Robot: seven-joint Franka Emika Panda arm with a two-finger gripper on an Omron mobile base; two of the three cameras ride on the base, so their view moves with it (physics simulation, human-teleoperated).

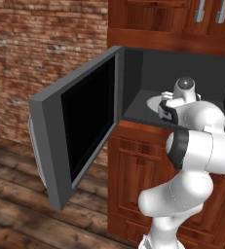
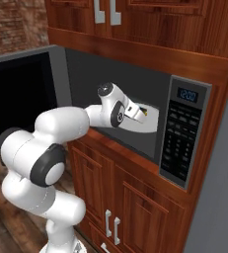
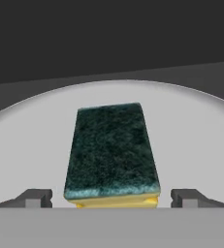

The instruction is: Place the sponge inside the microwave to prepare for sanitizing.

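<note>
Two dark fingers (image 3: pixel 111 198) spread wide, gripping nothing, one each side of sponge. One sponge (image 3: pixel 112 152), green scourer up, yellow underneath, lies flat on pale turntable (image 3: pixel 191 140) inside one microwave (image 2: pixel 135 123), door (image 1: pixel 80 129) open.

The arm hides most of the turntable (image 1: pixel 152 102) in the left base view, and the sponge's (image 3: pixel 112 152) near end is cut off.

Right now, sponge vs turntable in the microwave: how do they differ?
The sponge is a rectangular block, dark green scrub face up over a yellow layer; the turntable is a pale grey round disc. The sponge is much smaller and lies flat on the turntable, which spans most of the cavity floor. Both sit inside the microwave, clear of the open gripper.
</note>
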